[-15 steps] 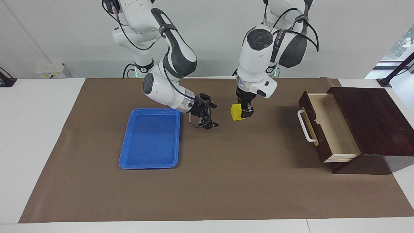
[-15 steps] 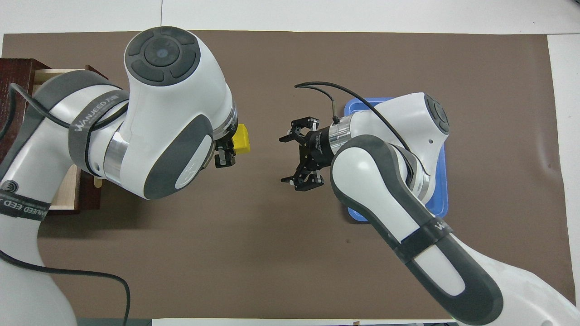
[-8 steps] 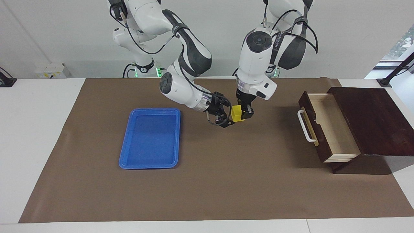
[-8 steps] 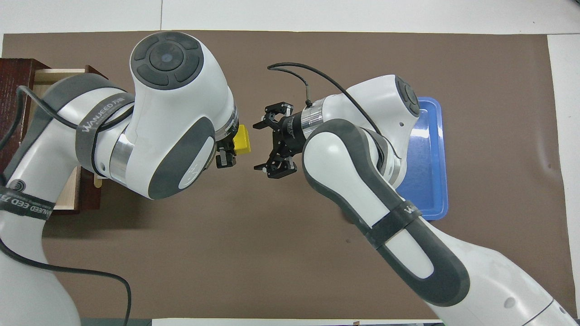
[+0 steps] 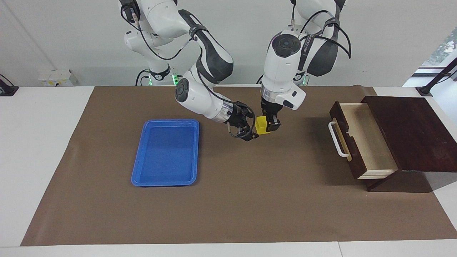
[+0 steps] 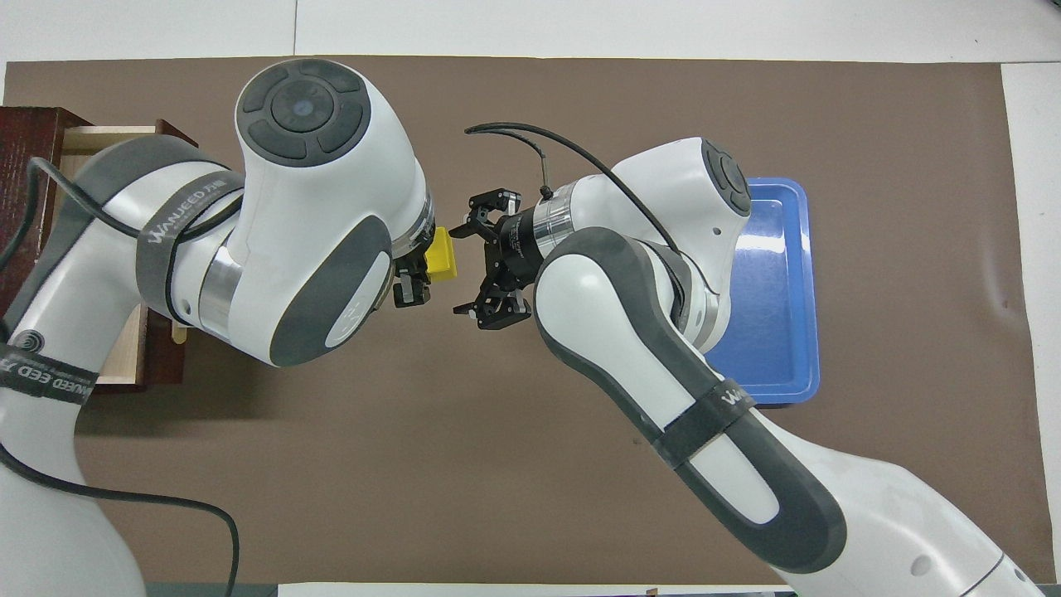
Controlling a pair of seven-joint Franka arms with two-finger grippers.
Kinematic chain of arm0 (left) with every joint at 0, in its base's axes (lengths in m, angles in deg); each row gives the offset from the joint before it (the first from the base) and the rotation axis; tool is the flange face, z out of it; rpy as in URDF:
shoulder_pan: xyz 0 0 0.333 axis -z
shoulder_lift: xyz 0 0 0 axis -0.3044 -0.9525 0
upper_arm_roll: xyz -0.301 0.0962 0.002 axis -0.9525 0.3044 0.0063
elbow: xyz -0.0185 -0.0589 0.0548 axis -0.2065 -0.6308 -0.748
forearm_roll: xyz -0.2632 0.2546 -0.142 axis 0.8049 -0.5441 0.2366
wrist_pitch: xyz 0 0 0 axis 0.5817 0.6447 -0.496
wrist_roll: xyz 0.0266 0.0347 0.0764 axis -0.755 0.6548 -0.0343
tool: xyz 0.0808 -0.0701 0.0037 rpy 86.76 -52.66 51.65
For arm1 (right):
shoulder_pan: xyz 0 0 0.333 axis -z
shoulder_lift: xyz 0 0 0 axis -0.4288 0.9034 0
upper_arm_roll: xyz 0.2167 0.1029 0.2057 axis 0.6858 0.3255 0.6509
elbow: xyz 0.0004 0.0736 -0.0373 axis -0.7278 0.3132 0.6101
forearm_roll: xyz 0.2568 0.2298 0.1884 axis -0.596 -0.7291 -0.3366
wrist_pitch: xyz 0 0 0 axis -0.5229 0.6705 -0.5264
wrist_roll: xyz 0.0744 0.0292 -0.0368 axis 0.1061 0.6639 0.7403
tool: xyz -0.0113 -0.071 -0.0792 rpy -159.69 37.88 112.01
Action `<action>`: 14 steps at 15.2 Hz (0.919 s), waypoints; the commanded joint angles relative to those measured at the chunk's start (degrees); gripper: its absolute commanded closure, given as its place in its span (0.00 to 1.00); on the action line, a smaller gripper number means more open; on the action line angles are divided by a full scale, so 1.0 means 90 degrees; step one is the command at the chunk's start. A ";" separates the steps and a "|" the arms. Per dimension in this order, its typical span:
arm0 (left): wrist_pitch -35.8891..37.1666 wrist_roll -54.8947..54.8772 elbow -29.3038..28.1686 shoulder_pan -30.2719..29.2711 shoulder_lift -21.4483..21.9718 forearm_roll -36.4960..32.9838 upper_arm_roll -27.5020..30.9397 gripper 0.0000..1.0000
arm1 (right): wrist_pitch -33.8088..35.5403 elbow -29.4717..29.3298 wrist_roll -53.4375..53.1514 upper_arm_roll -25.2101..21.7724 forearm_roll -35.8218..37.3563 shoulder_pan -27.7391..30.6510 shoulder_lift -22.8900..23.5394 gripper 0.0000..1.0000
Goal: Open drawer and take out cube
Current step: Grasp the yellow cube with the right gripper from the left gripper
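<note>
— Any writing you can read?

— Only on the grey straps around the arms. In the overhead view, the strap on the left arm's upper link reads "WANJEED", with further characters after it too small to make out.

— Anything else on that arm?

— A second strap lower on it shows a round emblem and the letters "EED"; the start of the word is cut off.

— And the right arm?

— Its strap shows a "W" and then letters I cannot tell.

— The facing view?

— A strap on the left arm carries pale lettering, unreadable.
</note>
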 commanded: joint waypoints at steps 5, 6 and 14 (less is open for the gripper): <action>0.0006 0.0021 -0.0132 0.0054 0.0097 -0.0105 0.0043 1.00 | -0.0040 -0.0122 0.0041 0.0032 0.0299 -0.0127 0.0088 0.00; 0.0015 0.0021 -0.0132 0.0064 0.0097 -0.0105 0.0043 1.00 | -0.0079 -0.0122 0.0042 0.0032 0.0310 -0.0175 0.0088 0.00; 0.0006 0.0002 -0.0181 0.0054 0.0117 -0.0105 0.0033 1.00 | -0.0089 -0.0122 0.0042 0.0032 0.0349 -0.0254 0.0088 0.17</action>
